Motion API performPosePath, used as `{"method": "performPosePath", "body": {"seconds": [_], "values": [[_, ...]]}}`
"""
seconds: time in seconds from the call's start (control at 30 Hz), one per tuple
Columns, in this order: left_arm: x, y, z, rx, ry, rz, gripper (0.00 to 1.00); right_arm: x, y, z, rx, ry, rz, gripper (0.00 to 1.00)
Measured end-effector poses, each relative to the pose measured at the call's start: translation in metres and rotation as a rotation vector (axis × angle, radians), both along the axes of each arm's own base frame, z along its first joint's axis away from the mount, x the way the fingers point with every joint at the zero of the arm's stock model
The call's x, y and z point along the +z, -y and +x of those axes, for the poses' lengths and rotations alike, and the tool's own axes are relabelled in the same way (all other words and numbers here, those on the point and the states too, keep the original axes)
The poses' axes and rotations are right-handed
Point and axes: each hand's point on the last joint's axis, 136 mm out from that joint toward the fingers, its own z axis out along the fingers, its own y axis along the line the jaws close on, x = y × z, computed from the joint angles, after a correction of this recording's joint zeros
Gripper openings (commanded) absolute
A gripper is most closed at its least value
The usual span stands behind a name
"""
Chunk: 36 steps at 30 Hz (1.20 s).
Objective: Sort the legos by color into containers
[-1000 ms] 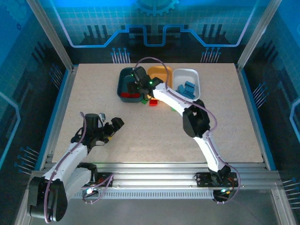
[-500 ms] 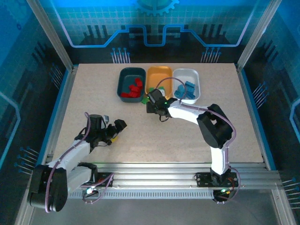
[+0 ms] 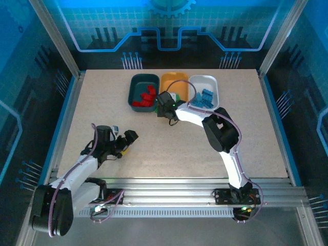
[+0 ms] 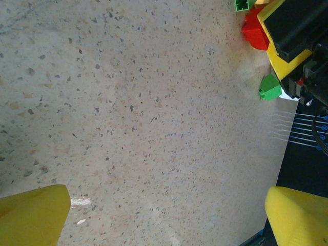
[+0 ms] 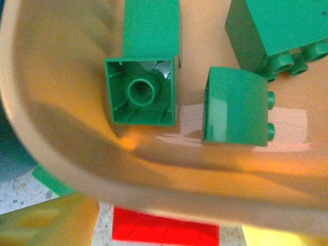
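Across the table (image 3: 256, 143), the teal tray (image 3: 134, 82), orange tray (image 5: 36, 118) and white tray (image 3: 216, 87) sit side by side at the far edge. My right gripper (image 3: 164, 102) hovers at the orange tray's near rim, fingers spread, with a red brick (image 5: 164, 230) on the table just under it. If I close carelessly, I could clip the rim and spill the green bricks (image 5: 141, 92) inside. My left gripper (image 3: 128, 137) rests well apart, fingers spread and empty. A loose green brick (image 4: 270, 88) nearby could get knocked away.

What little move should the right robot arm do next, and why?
Probably lower the open right gripper onto the red plastic brick and close. The brick lies on the table just outside the orange plastic tray, right below the gripper, while other red bricks sit in the dark teal tray.
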Motion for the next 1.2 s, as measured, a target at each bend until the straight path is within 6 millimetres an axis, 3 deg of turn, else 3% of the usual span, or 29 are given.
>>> {"method": "performPosePath", "body": {"seconds": [0.2,0.37,0.53,0.67,0.8,0.9,0.97,1.07,1.2], "values": [[-0.009,0.0,-0.002,-0.002,-0.037,0.006,0.99,-0.014,0.004,0.0,0.001,-0.026,-0.025,0.66],[-0.012,0.0,-0.002,-0.002,-0.046,0.007,0.99,-0.014,0.005,0.002,-0.008,-0.014,-0.031,0.62],[-0.012,0.0,-0.002,-0.005,-0.044,0.01,0.99,-0.013,0.005,0.003,-0.007,-0.01,-0.029,0.5],[-0.012,0.0,-0.002,-0.013,-0.038,0.017,0.99,-0.013,0.005,0.003,-0.009,0.006,-0.019,0.47],[-0.014,0.0,-0.003,-0.014,-0.045,0.019,0.99,-0.013,0.012,-0.007,-0.005,0.007,-0.017,0.46],[-0.018,-0.001,-0.003,-0.014,-0.061,0.02,0.99,-0.011,0.021,-0.025,0.003,-0.003,-0.025,0.46],[-0.02,-0.001,-0.004,-0.014,-0.069,0.021,0.99,-0.004,0.023,-0.039,0.019,-0.004,-0.03,0.46],[-0.023,-0.001,-0.004,-0.013,-0.078,0.023,0.99,0.016,0.009,-0.057,0.07,0.023,-0.012,0.46],[-0.027,-0.001,-0.002,-0.008,-0.09,0.027,0.99,0.047,-0.023,-0.056,0.15,0.068,0.047,0.47]]}}
